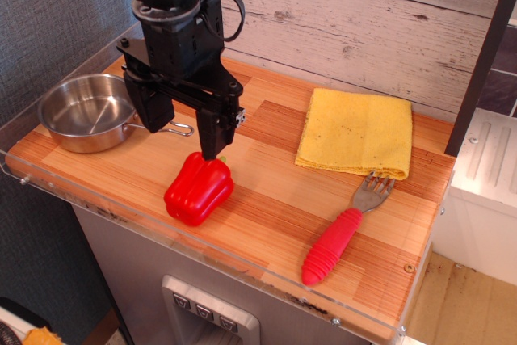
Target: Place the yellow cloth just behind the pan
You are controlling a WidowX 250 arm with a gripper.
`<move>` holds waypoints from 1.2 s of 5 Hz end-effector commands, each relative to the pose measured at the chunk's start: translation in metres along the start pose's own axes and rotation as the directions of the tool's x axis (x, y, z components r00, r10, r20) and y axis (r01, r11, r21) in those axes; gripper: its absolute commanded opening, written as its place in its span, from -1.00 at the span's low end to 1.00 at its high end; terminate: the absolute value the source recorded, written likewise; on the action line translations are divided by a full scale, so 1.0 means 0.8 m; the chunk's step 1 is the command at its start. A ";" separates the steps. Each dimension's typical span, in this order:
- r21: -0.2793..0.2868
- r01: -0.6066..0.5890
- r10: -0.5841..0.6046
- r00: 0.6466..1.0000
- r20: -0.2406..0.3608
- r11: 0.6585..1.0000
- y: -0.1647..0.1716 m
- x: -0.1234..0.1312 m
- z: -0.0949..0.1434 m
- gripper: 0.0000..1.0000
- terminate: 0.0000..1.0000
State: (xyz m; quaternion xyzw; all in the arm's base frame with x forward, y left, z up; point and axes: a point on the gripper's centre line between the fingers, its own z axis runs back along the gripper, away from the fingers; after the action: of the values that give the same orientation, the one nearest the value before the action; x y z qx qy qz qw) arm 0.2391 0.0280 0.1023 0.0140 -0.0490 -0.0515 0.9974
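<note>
The yellow cloth point(356, 132) lies folded flat at the back right of the wooden table. The pan point(87, 111), shiny steel with a thin wire loop handle pointing right, sits at the left end. My black gripper point(184, 131) hangs open and empty between them, over the pan's handle and right above a red bell pepper point(199, 189). Its right finger tip is close over the pepper's stem. The gripper is far from the cloth.
A fork with a red handle point(342, 234) lies in front of the cloth, its tines touching the cloth's front edge. A clear acrylic rim runs round the table. A plank wall stands behind, a dark post point(483, 62) at the right.
</note>
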 end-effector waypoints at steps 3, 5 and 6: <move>-0.003 0.015 -0.015 0.998 0.065 1.000 -0.039 0.052 -0.030 1.00 -1.00; 0.013 -0.115 0.114 0.988 0.100 0.993 -0.069 0.122 -0.065 1.00 -1.00; 0.002 -0.118 0.117 0.988 0.103 0.993 -0.072 0.149 -0.075 1.00 -1.00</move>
State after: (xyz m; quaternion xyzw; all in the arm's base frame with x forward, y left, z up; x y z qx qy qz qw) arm 0.3516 -0.0404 0.0362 0.0134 -0.0777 0.0134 0.9968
